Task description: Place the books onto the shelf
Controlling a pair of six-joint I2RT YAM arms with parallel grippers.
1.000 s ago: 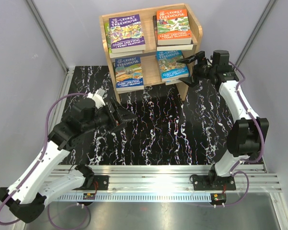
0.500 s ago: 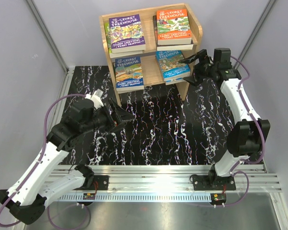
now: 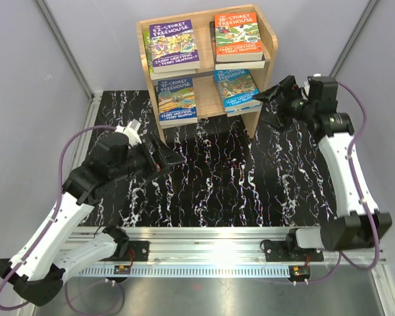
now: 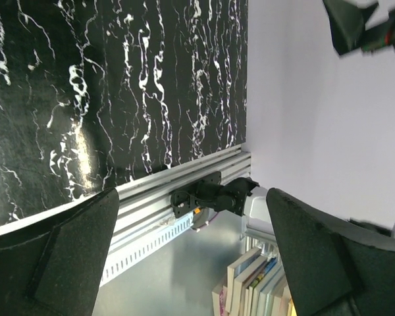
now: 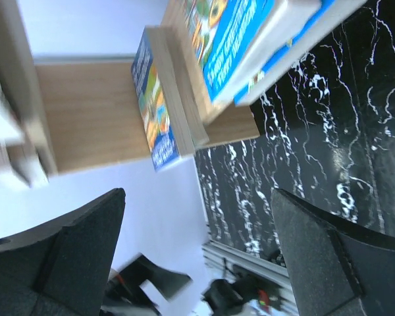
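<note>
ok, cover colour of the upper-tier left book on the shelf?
Purple book, clearest in top external view.

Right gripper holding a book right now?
No, the right gripper is open beside the shelf, with nothing between its fingers.

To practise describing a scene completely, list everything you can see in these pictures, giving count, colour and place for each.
shelf: one, light wood, two tiers, at the mat's far edge
purple book: one, top tier left, flat on a stack
orange book: one, top tier right, flat on a stack
left blue book: one, lower tier left
right blue book: one, lower tier right, on another book
mat: one, black with white veins, under the shelf
rail: one, silver, near edge
upright books: several, mixed colours, beyond the rail, left wrist view only
left gripper: black, open, empty, over the mat's left side
right gripper: black, open, empty, beside the shelf's right side
</note>
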